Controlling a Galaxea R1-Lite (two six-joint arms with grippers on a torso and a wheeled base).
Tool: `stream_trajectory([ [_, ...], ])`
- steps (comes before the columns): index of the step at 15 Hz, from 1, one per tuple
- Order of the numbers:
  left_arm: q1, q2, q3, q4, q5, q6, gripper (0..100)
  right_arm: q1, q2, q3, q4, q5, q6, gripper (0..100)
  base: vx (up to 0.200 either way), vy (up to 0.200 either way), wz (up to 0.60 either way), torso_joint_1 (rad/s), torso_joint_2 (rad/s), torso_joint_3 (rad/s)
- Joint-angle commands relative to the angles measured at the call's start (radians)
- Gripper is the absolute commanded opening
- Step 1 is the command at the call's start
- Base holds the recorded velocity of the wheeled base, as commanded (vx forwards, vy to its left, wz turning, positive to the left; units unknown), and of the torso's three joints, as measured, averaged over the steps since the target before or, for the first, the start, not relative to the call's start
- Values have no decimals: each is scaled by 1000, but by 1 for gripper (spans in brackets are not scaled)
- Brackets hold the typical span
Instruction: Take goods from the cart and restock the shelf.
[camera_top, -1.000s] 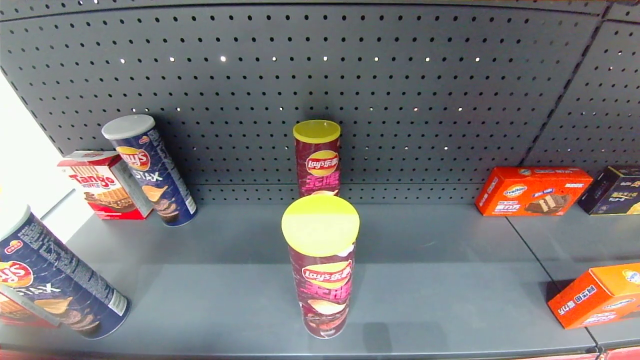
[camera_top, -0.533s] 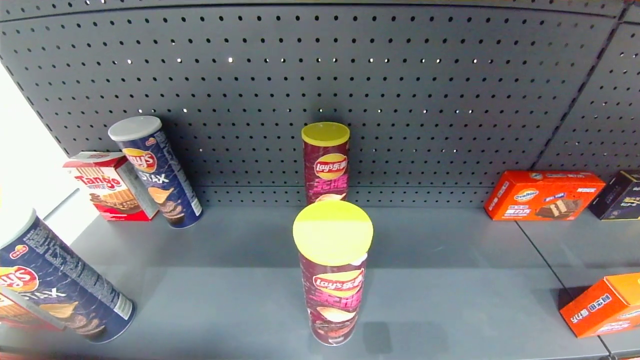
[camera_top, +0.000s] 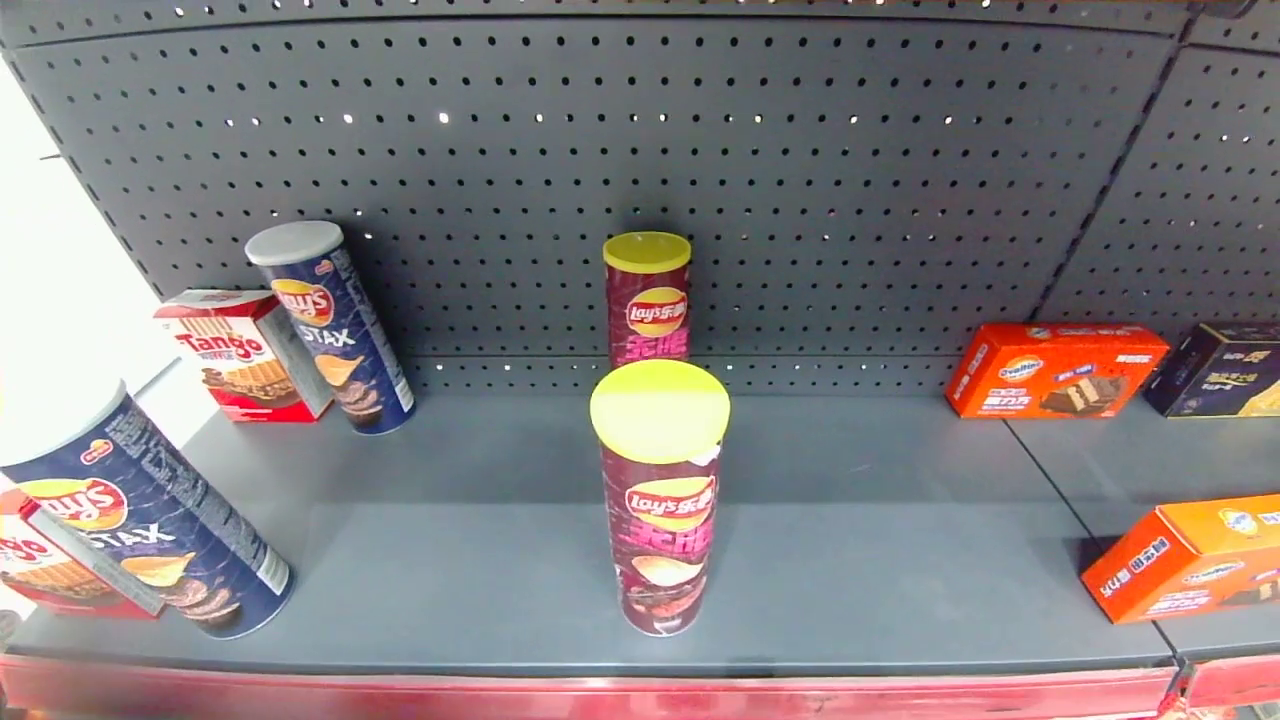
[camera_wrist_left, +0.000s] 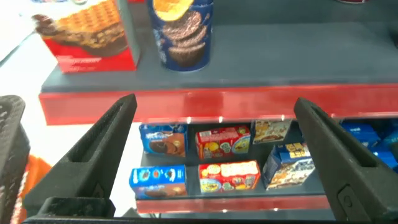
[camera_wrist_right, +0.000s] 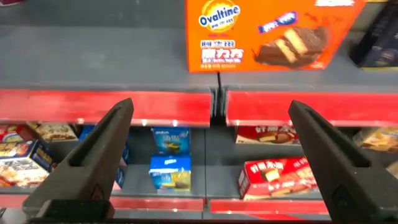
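Two grippers, both empty: left gripper and right gripper each have jaws spread wide, level with the shelf's red front edge. Front purple chip can stands upright near that edge, directly before a second purple can at the pegboard. Over the last second the whole head view shifted, bringing the red edge into sight; the two cans keep their mutual positions, so camera motion, not goods. Judgement: placement finished, robot backing off; next item must come from the cart.

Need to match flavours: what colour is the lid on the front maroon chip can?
Yellow-green; the lid shows best in the head view.
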Motion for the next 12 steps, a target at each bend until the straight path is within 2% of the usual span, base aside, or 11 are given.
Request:
stream_trajectory([
  [1, -2, 0, 0, 0, -3, 3, 100, 0, 3, 0, 0, 1, -1, 100, 0, 0, 0, 0, 0, 0],
  [2, -2, 0, 0, 0, -4, 6, 100, 0, 3, 0, 0, 1, -1, 100, 0, 0, 0, 0, 0, 0],
  [5, 0, 0, 0, 0, 8, -6, 100, 0, 3, 0, 0, 1, -1, 100, 0, 200, 0, 4, 1, 5],
  [12, 0, 0, 0, 0, 6, -3, 100, 0, 3, 0, 0, 1, -1, 100, 0, 0, 0, 0, 0, 0],
])
